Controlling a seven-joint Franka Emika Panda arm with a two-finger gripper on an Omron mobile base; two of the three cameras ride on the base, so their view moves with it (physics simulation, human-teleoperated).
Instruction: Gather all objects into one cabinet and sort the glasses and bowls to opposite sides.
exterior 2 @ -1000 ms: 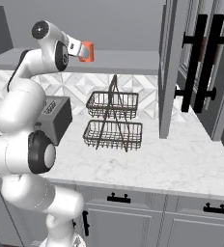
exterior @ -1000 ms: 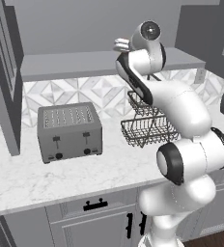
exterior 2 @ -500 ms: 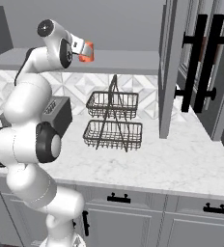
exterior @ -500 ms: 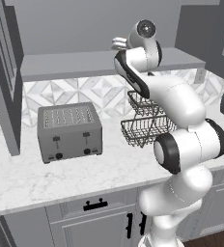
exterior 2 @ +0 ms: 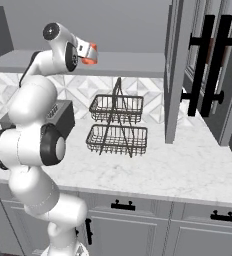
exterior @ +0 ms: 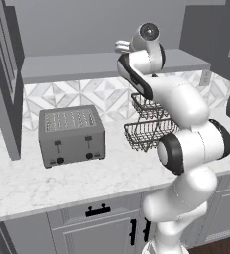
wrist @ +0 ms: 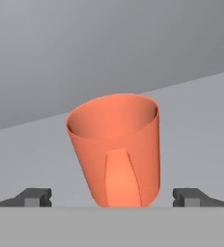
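The fingers [wrist: 33,198] are spread wide open with the little orange-red cup [wrist: 115,150] sitting right between them, a gap on each side, so nothing's actually gripped. The cup's upright on the grey cabinet shelf [wrist: 191,111] with the plain grey back wall behind it, and from the right base view you can see it up at the end of the arm. Down on the marble counter [exterior: 32,181] there's a toaster [exterior: 71,135] on the left and a two-tier wire basket [exterior 2: 117,126] just right of it.

An orange-red cup [wrist: 115,149] is seen upright on the flat grey cabinet shelf [wrist: 196,120] — open mouth up, walls narrowing downward. It is set before the shelf's plain grey back.
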